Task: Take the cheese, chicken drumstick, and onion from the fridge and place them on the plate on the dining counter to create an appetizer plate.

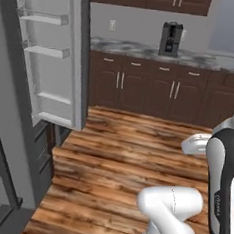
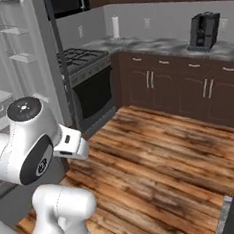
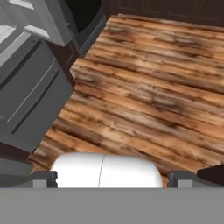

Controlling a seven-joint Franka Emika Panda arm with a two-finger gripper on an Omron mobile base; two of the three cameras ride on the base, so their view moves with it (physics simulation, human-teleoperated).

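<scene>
Spread wide and holding nothing, the dark two-finger gripper [image 3: 112, 178] is facing bare wooden floor [image 3: 148, 87]; the tall grey fridge [image 3: 30, 92] is standing well apart, door hanging open.

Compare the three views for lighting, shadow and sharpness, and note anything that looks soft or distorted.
Left base view: even, flat light, the open fridge door pale and nearly shadowless, the coffee machine slightly soft. Right base view: same flat light, the stove dark under its grates, no glare on the wood floor. Hand view: tilted, floor planks run diagonally, the fridge drawers coarse and pixelated.
</scene>
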